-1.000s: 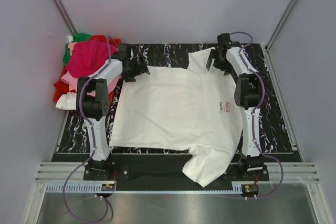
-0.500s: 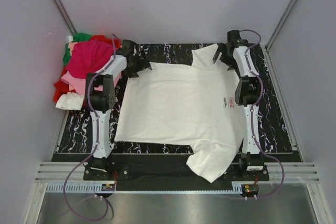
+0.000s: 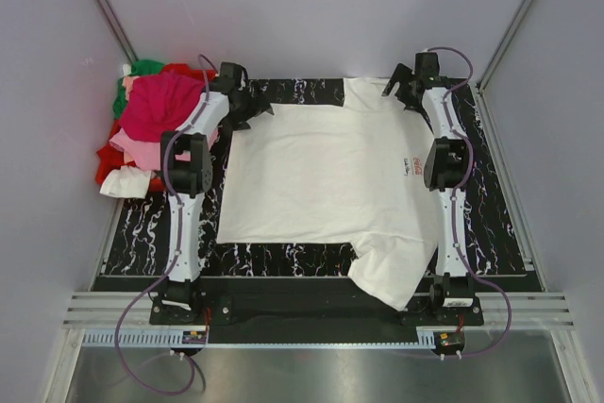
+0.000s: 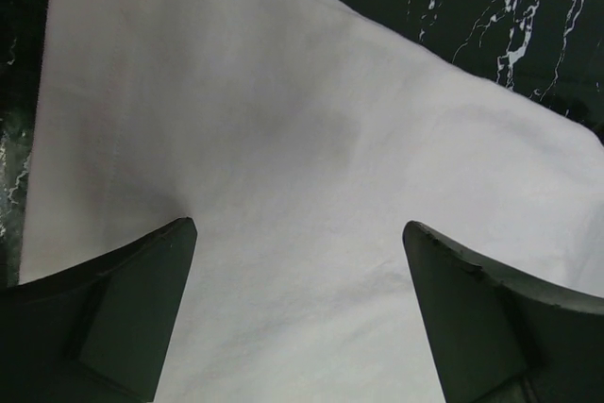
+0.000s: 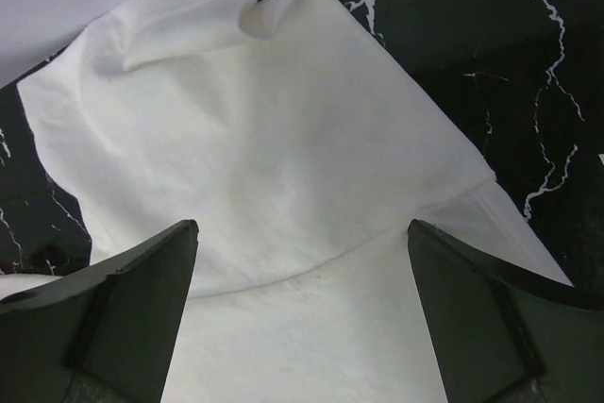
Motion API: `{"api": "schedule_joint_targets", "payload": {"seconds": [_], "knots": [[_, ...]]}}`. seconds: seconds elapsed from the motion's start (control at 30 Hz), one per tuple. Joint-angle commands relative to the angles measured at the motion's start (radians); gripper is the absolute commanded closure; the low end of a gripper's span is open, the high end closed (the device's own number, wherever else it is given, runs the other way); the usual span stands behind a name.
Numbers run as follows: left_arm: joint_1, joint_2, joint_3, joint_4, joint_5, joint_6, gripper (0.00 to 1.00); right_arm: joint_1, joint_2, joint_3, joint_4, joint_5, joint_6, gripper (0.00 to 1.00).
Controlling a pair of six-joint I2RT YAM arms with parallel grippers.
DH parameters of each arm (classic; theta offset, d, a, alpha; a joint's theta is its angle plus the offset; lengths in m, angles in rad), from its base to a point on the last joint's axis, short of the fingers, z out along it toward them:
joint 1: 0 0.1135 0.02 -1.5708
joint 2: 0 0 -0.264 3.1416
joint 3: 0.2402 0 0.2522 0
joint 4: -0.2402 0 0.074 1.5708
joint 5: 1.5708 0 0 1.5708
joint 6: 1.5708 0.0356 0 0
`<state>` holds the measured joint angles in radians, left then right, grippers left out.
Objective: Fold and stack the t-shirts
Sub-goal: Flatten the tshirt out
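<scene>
White t-shirt (image 3: 326,176): flat on the table (image 3: 495,224), logo up, near sleeve draping the front edge. It lies farther from the arm bases than a second ago.
Left gripper (image 3: 255,107), right gripper (image 3: 400,92): fingers apart over its far corners.
Coloured t-shirts (image 3: 151,115): heaped far left.
Judgement: spreading nearly done, folding not begun.

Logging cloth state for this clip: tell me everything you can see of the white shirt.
The white shirt looks like soft, thin cloth, plain except for a small red chest logo. It lies spread nearly flat on the black marbled table, hem to the left, collar end to the right. The near sleeve is rumpled and reaches over the table's near edge. The left gripper is open over the far hem corner, the right gripper open over the far sleeve. Whether they press the cloth cannot be told.
</scene>
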<state>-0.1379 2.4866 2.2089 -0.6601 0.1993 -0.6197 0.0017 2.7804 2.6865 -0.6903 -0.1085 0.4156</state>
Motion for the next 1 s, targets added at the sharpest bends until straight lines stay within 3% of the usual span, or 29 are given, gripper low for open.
{"api": "schedule_joint_targets", "payload": {"seconds": [0.0,0.13,0.23,0.37,0.4,0.43,0.5,0.53,0.57,0.6,0.67,0.77,0.97], "knots": [[0.006,-0.175,-0.043,-0.007,0.000,-0.008,0.01,0.004,-0.135,-0.049,0.072,-0.048,-0.014,0.00],[0.003,-0.413,-0.178,-0.024,-0.006,0.015,0.01,0.004,-0.381,-0.340,0.083,0.004,-0.024,0.00],[-0.011,-0.602,-0.329,-0.050,-0.050,0.049,0.01,0.003,-0.562,-0.434,0.039,0.055,-0.028,0.01],[-0.031,-0.901,-0.668,-0.010,-0.107,0.078,0.01,0.017,-0.891,-0.699,-0.056,0.202,-0.055,0.01],[-0.032,-0.972,-0.739,0.061,-0.097,0.101,0.01,0.020,-0.953,-0.759,-0.075,0.223,-0.038,0.00],[-0.029,-1.109,-0.820,0.123,-0.051,0.103,0.01,0.020,-1.016,-0.880,-0.099,0.231,-0.019,0.00],[0.033,-1.228,-1.081,0.273,0.009,0.004,0.01,0.023,-1.202,-1.018,-0.162,0.172,0.072,0.00],[0.070,-1.303,-1.224,0.318,0.166,-0.030,0.01,0.035,-1.267,-1.176,-0.175,0.135,0.098,0.00],[0.096,-1.319,-1.274,0.348,0.243,-0.053,0.01,0.052,-1.333,-1.258,-0.201,0.113,0.141,0.00],[0.104,-1.325,-1.299,0.309,0.294,-0.031,0.01,0.123,-1.451,-1.331,-0.224,0.131,0.166,0.00],[0.069,-1.335,-1.321,0.197,0.229,0.020,0.06,0.216,-1.607,-1.526,-0.311,0.211,0.281,0.00],[0.003,-1.446,-1.423,0.157,0.111,0.025,0.06,0.369,-1.781,-1.759,-0.331,0.126,0.447,0.02],[-0.061,-1.594,-1.445,0.004,0.000,0.051,0.08,0.659,-1.914,-1.947,-0.483,0.167,0.675,0.05]]}}
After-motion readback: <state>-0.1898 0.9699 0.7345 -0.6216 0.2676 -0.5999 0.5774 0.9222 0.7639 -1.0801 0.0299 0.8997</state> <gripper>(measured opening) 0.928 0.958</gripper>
